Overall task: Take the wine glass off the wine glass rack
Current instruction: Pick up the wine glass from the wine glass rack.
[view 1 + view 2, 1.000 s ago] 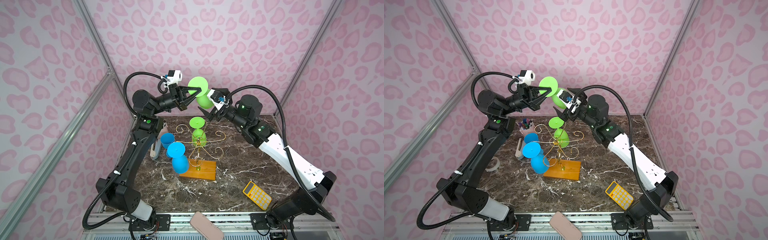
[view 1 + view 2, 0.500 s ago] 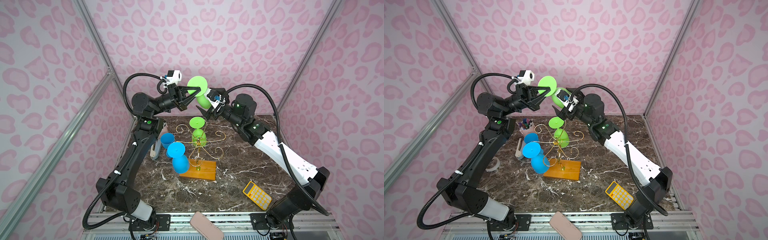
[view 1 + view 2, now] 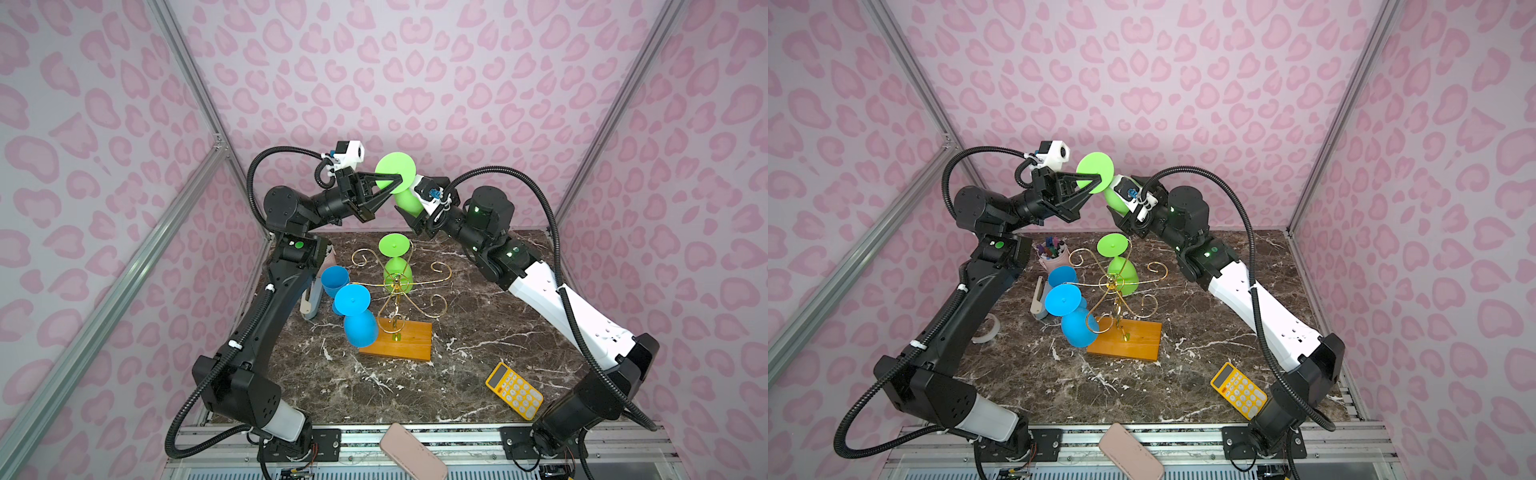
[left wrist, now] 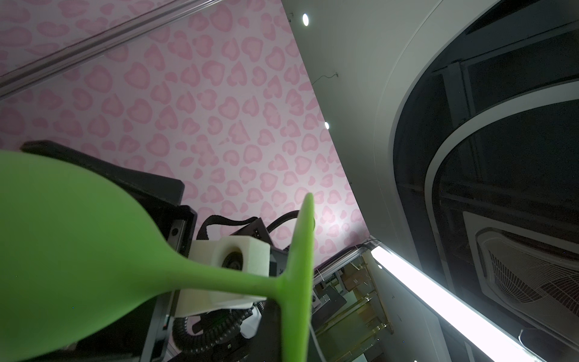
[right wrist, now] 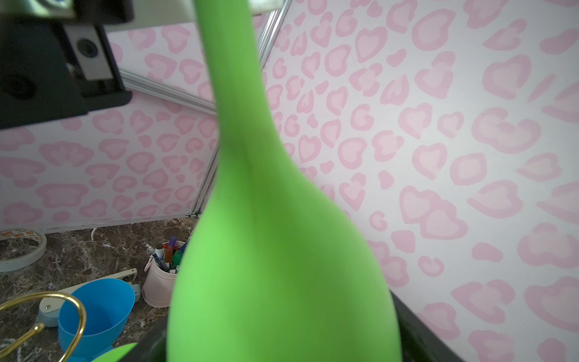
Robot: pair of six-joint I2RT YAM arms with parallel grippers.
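Note:
A green wine glass (image 3: 395,166) (image 3: 1096,170) hangs high in the air above the wine glass rack (image 3: 397,282) (image 3: 1113,284), a gold wire stand on an orange wooden base. My left gripper (image 3: 400,178) (image 3: 1099,179) (image 4: 291,344) is shut on its flat foot. My right gripper (image 3: 411,201) (image 3: 1117,199) (image 5: 282,344) has a dark finger on either side of the glass's bowl (image 5: 282,250) (image 4: 78,250); the bowl hides the pads, so contact cannot be told. A second green glass (image 3: 397,266) and a blue glass (image 3: 359,324) hang upside down on the rack.
A blue cup (image 3: 334,278), a pink pen pot (image 3: 1052,257), a beige tool (image 3: 1038,297) and a tape roll (image 3: 986,330) lie left of the rack. A yellow calculator (image 3: 515,392) sits front right. A pink flat case (image 3: 413,453) rests on the front rail.
My right arm has reached in toward the held glass and its jaws have narrowed around the bowl. The left gripper and the glass have stayed where they were.

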